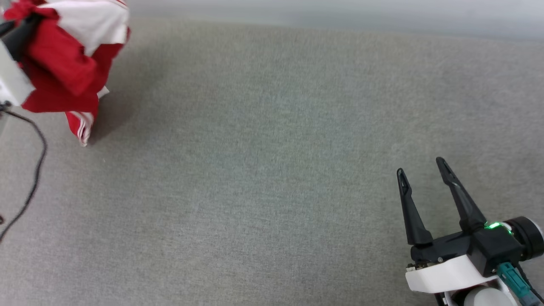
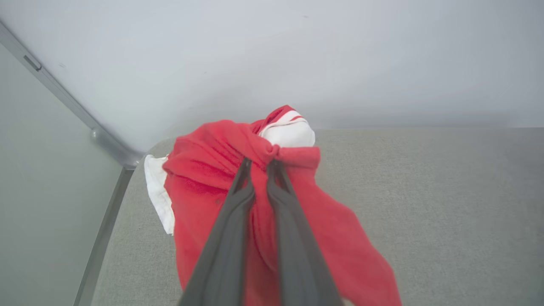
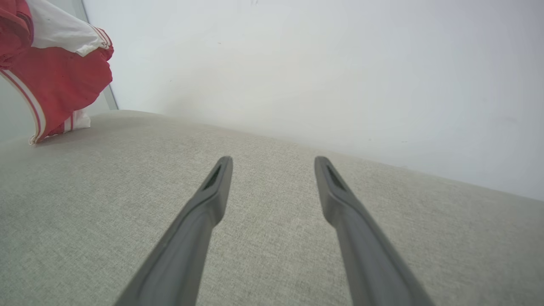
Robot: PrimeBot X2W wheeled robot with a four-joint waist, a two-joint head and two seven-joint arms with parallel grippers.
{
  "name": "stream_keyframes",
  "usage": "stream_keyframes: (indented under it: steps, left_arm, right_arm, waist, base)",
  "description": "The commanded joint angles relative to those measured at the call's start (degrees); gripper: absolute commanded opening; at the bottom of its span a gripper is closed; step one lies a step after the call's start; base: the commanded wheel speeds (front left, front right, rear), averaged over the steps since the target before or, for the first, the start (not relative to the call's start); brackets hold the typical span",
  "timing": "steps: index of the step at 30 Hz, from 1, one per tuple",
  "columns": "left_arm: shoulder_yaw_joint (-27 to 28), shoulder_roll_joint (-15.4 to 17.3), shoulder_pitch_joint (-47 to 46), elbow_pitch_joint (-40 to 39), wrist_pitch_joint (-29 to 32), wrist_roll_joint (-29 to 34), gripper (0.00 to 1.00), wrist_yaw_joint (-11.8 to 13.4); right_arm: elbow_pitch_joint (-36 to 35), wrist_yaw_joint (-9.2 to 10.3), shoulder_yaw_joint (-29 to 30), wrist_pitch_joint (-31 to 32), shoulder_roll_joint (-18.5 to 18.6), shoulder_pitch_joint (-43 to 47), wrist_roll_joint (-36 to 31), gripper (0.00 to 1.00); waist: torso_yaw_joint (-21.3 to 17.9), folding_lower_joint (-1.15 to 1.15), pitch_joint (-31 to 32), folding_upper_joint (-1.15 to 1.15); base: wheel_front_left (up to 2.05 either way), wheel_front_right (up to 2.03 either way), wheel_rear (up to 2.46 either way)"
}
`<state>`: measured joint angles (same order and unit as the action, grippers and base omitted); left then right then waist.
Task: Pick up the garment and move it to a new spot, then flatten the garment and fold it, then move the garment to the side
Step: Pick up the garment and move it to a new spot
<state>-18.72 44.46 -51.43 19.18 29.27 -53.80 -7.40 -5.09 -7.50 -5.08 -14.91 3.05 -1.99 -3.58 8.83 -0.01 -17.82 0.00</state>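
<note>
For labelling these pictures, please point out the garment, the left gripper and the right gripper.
the garment (image 1: 63,72), head view, on a red fold.
the left gripper (image 2: 259,161), left wrist view, between its fingertips.
the right gripper (image 1: 420,165), head view, between its fingertips.

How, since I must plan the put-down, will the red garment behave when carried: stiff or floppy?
Probably floppy: the garment hangs bunched and drooping from the shut left gripper. Likely light, since one pinch of cloth holds it all. It will probably land crumpled on the grey surface and need flattening.
</note>
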Motion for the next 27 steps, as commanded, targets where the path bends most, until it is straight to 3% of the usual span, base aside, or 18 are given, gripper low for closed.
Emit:
stream_keyframes:
  steps: [1,5,11,17,27]
  left_arm:
    - [-0.71,-0.76,0.96,-1.88,-0.46,-0.49,0.00,-0.07]
    - [-2.31,-4.31,-0.13,-6.54,-1.34,-0.61,0.00,0.64]
    - [-5.03,-12.65,-2.33,-11.11,-4.28,0.94,0.00,4.01]
    - [-7.05,-19.64,-3.77,-11.15,-12.08,5.33,0.00,6.52]
    - [-18.18,-27.47,7.17,-7.15,-21.51,12.13,0.00,4.36]
  right_arm:
    - [0.56,0.02,-0.17,-0.23,-0.22,0.67,0.85,1.00]
    - [1.21,0.02,0.05,-0.25,-0.21,1.16,2.94,1.00]
    - [1.18,0.02,-0.42,-0.27,-0.23,1.50,4.16,1.00]
    - [0.81,0.02,-0.20,-0.28,-0.23,1.62,4.86,1.00]
    - [0.38,0.02,0.79,-0.28,-0.25,2.27,5.82,1.00]
  waist:
    - [-1.07,0.01,4.37,0.00]
    - [-2.01,0.01,7.27,0.00]
    - [-4.68,0.01,9.77,0.00]
    - [-8.01,0.01,10.16,0.00]
    - [-11.02,0.01,9.70,0.00]
  base:
    - [0.00,0.00,0.00]
    - [0.00,0.00,0.00]
    - [0.00,0.00,0.00]
    - [0.00,0.00,0.00]
    - [0.00,0.00,0.00]
